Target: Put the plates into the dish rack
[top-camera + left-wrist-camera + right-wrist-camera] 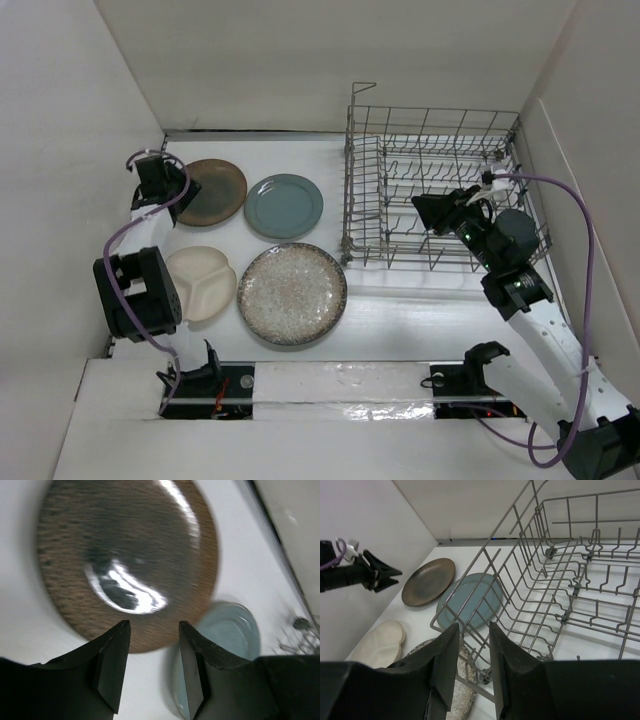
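Four plates lie flat on the white bench (400, 300), in a two-by-two block seen from the top camera: one brown plate (211, 192) at the far left, one grey-blue plate (284, 206) at its 3 o'clock, one cream plate (200, 283) with moulded sections at the brown one's 6 o'clock, and one large speckled plate (292, 293) at the cream one's 3 o'clock, its rim just beside the cream plate. One dish rack (362, 200) of thin grey wire stands at 3 o'clock from the block, near the grey-blue and speckled plates but apart from both; all four plates are outside it. Two arms are in view. The left hand (152, 627) is at the 9 o'clock edge of the brown plate; its two fingers are parted by a moderate gap with nothing between them, and the plate's near rim shows through that gap. The fingers do not touch the plate. The right hand (474, 630) hangs over the rack's near part, pointing towards 9 o'clock, its two fingers only narrowly apart and gripping nothing.
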{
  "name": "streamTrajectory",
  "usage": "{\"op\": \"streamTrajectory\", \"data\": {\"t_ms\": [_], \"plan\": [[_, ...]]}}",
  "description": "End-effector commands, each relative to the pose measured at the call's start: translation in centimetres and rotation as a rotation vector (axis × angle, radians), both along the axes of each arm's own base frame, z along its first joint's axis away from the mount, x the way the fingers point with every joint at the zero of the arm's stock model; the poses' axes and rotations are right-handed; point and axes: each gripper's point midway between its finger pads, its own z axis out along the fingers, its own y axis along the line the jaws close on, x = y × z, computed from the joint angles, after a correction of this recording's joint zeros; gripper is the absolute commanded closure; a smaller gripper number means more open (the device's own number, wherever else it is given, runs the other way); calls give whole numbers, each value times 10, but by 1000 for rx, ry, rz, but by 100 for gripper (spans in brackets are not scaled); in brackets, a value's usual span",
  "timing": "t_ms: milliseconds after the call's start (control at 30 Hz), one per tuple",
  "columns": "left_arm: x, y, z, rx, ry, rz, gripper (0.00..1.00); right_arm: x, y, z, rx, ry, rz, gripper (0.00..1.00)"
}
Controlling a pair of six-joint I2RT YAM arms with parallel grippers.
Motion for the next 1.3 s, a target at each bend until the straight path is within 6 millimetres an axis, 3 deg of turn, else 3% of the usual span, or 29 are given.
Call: {"op": "streamTrajectory", "data": {"t_ms": [0,100,267,367,767,1167,1267], "plan": [[-8,42,-20,-45,29,82,59,-3,-3,10,-2,-42,-24,62],[-14,71,-41,-13,93,130,56,-4,-4,11,1,-44,-27,60],[-18,82,-58,-20,126,121,43,-2,-3,9,-5,-42,-24,60],[-19,86,-67,-41,135,126,42,-1,-3,9,-6,-41,-24,60],[-6,78,-103,-141,176,97,44,-4,-3,10,-5,-46,-27,60],[-3,67,-129,-253,169,123,50,-5,-7,13,-9,-53,-48,60],[0,67,-126,-271,147,142,52,-5,-9,14,-8,-58,-54,60]]}}
